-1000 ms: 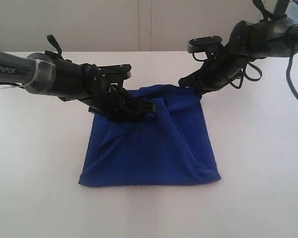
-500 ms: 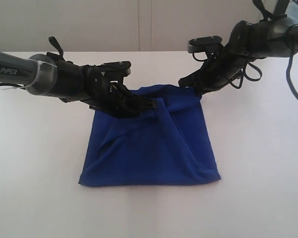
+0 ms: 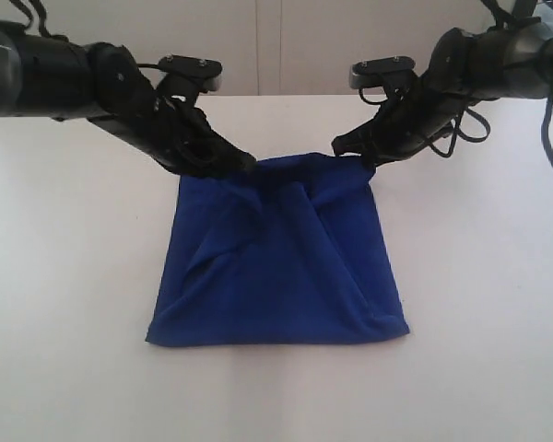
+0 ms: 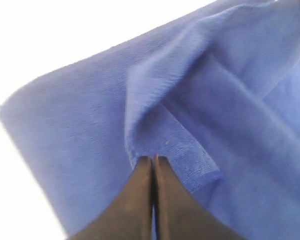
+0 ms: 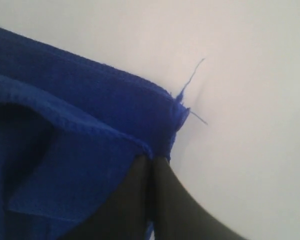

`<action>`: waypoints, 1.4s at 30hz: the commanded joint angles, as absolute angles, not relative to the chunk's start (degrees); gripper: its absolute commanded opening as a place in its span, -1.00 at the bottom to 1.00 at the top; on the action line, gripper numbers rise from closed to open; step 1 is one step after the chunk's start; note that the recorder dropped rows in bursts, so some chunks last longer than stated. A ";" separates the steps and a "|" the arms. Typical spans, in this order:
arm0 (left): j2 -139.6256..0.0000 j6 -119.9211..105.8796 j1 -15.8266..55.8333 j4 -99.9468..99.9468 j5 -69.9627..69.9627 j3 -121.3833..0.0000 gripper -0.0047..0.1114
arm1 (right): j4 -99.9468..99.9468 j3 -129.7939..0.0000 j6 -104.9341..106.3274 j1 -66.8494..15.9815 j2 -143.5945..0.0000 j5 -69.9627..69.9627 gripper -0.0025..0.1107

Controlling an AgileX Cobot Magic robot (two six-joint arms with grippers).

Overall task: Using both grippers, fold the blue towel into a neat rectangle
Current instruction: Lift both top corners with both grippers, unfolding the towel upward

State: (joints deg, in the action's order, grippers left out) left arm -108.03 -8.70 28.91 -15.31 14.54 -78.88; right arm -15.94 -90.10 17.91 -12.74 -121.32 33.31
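On inspection, the blue towel (image 3: 281, 267) lay at the centre of the frame on the white table (image 3: 74, 322). Its near edge was flat toward the bottom of the frame and its far edge was raised toward the top. The left gripper (image 3: 242, 166), at the upper left of the cloth, had its jaws pressed together on a fold of the far edge. Its wrist view showed the tips meeting with blue cloth pinched between them, though the bite was small. The right gripper (image 3: 352, 147), at the upper right of the cloth, was likewise clamped tight on the far right corner, just beside the loose thread (image 5: 192, 77). The cloth between the two grips was not taut: ridges and a sagging pleat ran down its middle. I judged the step in hand to be pulling the top layer straight over the bottom layer. To do it well, you needed first to draw the grippers slightly apart so the held edge went straight. You then needed to lift both to the same height and bring them at one pace toward the top of the frame. The held corners needed to land squarely on the bottom layer's far corners before release. The left grip looked shallow and off the true corner, so I judged it liable to slip or skew the fold.
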 commanded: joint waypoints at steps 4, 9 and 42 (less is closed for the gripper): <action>-100.08 -16.52 26.65 -12.31 22.80 -80.29 -0.92 | -15.42 -90.03 19.61 -12.51 -113.59 36.20 -0.96; -96.52 -16.61 26.65 -12.31 29.34 -82.46 -0.92 | -15.42 -90.03 21.35 -12.64 -107.90 39.55 -0.96; -84.04 -14.14 26.96 -17.89 49.96 -83.31 -0.92 | -15.42 -82.53 24.34 -12.64 -84.23 47.85 -0.96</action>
